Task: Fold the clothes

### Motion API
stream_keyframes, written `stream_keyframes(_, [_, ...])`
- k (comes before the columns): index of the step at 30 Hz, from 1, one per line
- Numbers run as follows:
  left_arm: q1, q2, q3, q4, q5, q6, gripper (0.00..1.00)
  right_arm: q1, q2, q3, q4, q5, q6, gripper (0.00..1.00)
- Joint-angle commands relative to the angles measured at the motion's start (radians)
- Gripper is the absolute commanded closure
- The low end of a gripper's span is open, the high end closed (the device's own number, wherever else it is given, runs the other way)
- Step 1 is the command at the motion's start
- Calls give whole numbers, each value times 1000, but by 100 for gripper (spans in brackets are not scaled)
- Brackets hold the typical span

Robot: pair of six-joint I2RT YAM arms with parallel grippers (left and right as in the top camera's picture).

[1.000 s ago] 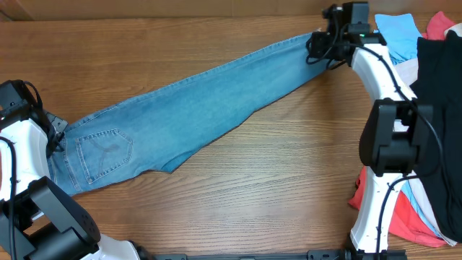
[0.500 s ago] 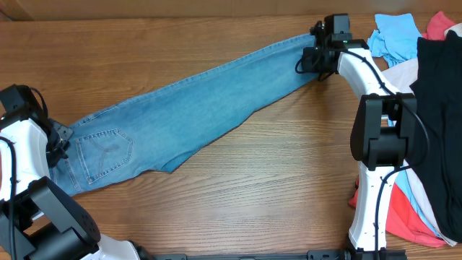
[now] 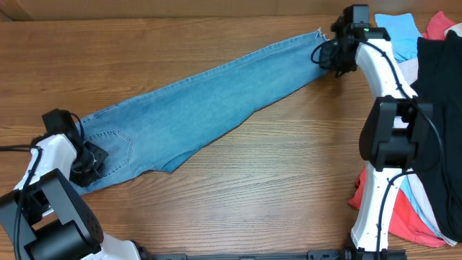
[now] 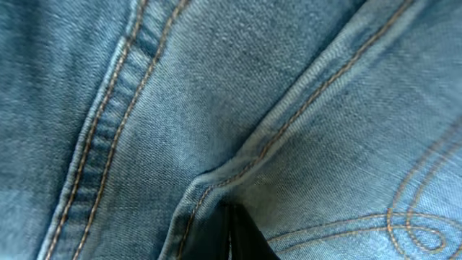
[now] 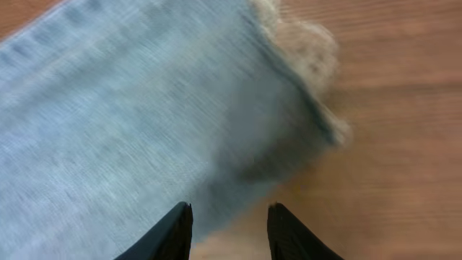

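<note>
Overhead view of a wooden counter (image 3: 274, 188) with a pair of light blue jeans (image 3: 195, 108) laid flat in a long diagonal, the waist at the lower left and the frayed hem (image 5: 303, 65) at the upper right. The left gripper (image 3: 86, 157) sits on the waist end just beside the stitched back pocket (image 3: 119, 144). Its wrist camera is pressed close to the denim seams, and 2 dark fingertips show, closed together. The right gripper (image 5: 227, 235) hovers low over the leg end with its 2 fingers parted a little and nothing between them, though this view is blurred. The right arm reaches far up and across the counter, its white forearm angled toward the hem. The left arm bends inward from the lower left corner. A black garment (image 3: 440, 108) and a sky-blue shirt (image 3: 401, 32) lie heaped at the right edge. To fold cleanly, each gripper probably needs a firm pinch through both layers near an edge, then a level lift that carries the hem toward the waist without dragging or twisting the cloth.
</note>
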Motion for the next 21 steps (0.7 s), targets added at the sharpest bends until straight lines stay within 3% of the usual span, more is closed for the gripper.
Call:
stream_keyframes(1, [6, 12, -39, 64, -65, -13, 93, -24, -55, 31, -41, 9, 13, 62])
stream_keyframes(6, [27, 49, -32, 315, -53, 48, 89, -26, -76, 31, -98, 9, 13, 62])
stream_keyframes(9, [26, 121, 30, 385, -55, 61, 88, -26, -91, 31, -128, 10, 13, 62])
stream_keyframes(12, [27, 214, 144, 335, -50, 65, 89, -27, -103, 31, -138, 17, 13, 59])
stream_keyframes(16, [29, 335, 358, 188, 15, 165, 89, -35, -104, 31, -118, 19, 12, 55])
stream_keyframes(18, [32, 363, 459, 93, 23, 171, 92, -36, -104, 31, -85, 19, 12, 55])
stream_keyframes(21, [31, 359, 557, 1, 95, 172, 91, -36, -104, 31, -4, 18, 12, 56])
